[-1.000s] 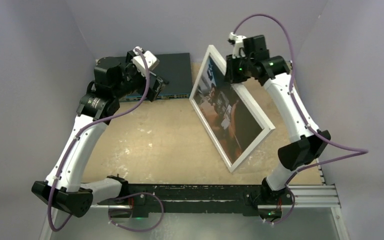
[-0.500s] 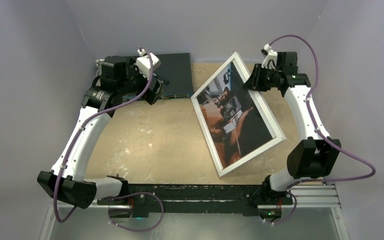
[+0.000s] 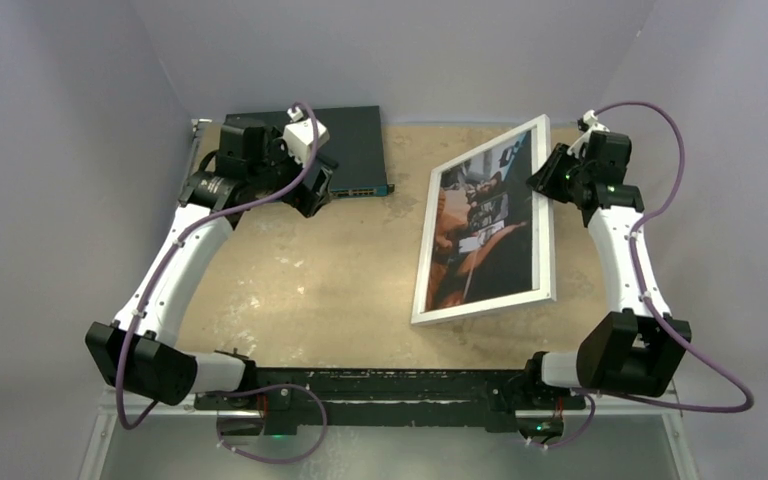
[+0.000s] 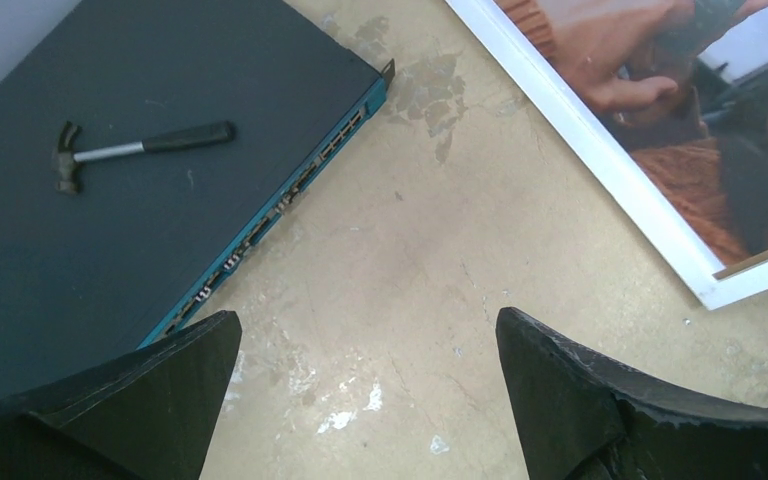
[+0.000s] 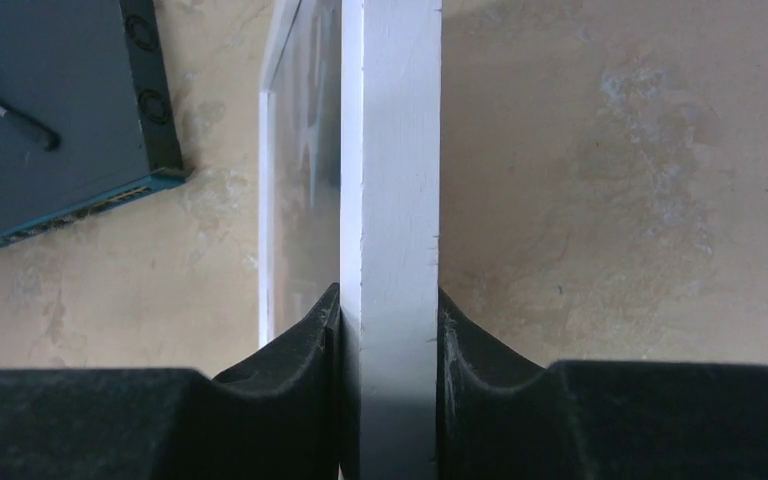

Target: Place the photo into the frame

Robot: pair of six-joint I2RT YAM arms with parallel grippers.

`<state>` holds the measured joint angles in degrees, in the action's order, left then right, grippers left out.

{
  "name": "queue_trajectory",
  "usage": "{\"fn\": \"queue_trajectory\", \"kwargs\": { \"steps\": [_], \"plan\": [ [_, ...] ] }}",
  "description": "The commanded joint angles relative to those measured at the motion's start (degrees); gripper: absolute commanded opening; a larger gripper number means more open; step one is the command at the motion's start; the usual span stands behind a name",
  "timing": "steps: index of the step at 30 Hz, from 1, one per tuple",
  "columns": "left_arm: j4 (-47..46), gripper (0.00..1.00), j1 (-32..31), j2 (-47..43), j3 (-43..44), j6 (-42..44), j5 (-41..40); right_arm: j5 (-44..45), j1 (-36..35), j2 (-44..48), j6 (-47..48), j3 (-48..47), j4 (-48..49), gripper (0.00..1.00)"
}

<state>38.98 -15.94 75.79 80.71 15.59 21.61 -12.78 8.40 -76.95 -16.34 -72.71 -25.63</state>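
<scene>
Your right fingers (image 5: 300,340) pinch the white right rail of the frame (image 3: 480,309) near its far corner. The photo (image 3: 485,235) sits inside the frame, with the picture side up. Compared with a second ago, the frame has turned more in line with the counter (image 3: 310,270) and tilts less steeply. Your left fingers (image 4: 160,390) stay spread wide and hold nothing, above the counter, beside the dark box (image 3: 360,150) with the hammer (image 4: 140,145) on it.
</scene>
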Motion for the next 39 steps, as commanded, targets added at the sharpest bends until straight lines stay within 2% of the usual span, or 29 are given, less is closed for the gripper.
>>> {"fn": "queue_trajectory", "kwargs": {
  "steps": [1,8,16,21,27,33,34,35,36,37,39],
  "plan": [
    [1.23,1.00,2.16,0.94,-1.79,0.14,-1.51,6.43,-0.23,-2.02,3.69,3.92,14.52,0.00],
    [-0.92,1.00,9.69,3.08,-6.08,-0.36,0.12,7.79,-0.23,-6.34,7.49,7.35,17.75,0.00],
    [-8.09,1.00,10.83,2.32,-16.51,1.57,-3.93,14.58,-0.24,-14.17,10.13,8.02,20.56,0.01],
    [-8.74,1.00,11.55,3.20,-18.53,1.14,-3.58,19.13,-0.23,-17.01,11.36,12.61,23.02,0.05],
    [-8.80,1.00,12.09,2.68,-21.01,2.56,-3.35,26.30,-0.27,-16.65,11.76,15.93,21.61,0.09],
    [-10.38,1.00,12.17,0.98,-25.34,3.91,-3.55,31.30,-0.24,-15.69,9.82,17.51,19.97,0.26],
    [-11.25,1.00,12.23,0.60,-26.48,3.92,-3.89,31.20,-0.23,-15.57,9.54,17.47,19.78,0.33],
    [-12.04,1.00,12.33,0.37,-27.62,4.00,-4.20,31.33,-0.23,-15.52,9.28,17.28,19.35,0.51],
    [-12.50,1.00,12.34,0.33,-28.35,4.20,-4.47,31.49,-0.23,-15.47,9.03,16.94,19.15,0.92],
    [-12.61,1.00,12.42,0.45,-28.82,4.46,-4.84,31.88,-0.23,-15.31,8.78,16.86,18.98,0.98],
    [-12.97,1.00,12.87,0.73,-29.23,4.28,-4.80,32.36,-0.25,-14.54,8.61,16.79,19.26,0.99]
  ]
}}
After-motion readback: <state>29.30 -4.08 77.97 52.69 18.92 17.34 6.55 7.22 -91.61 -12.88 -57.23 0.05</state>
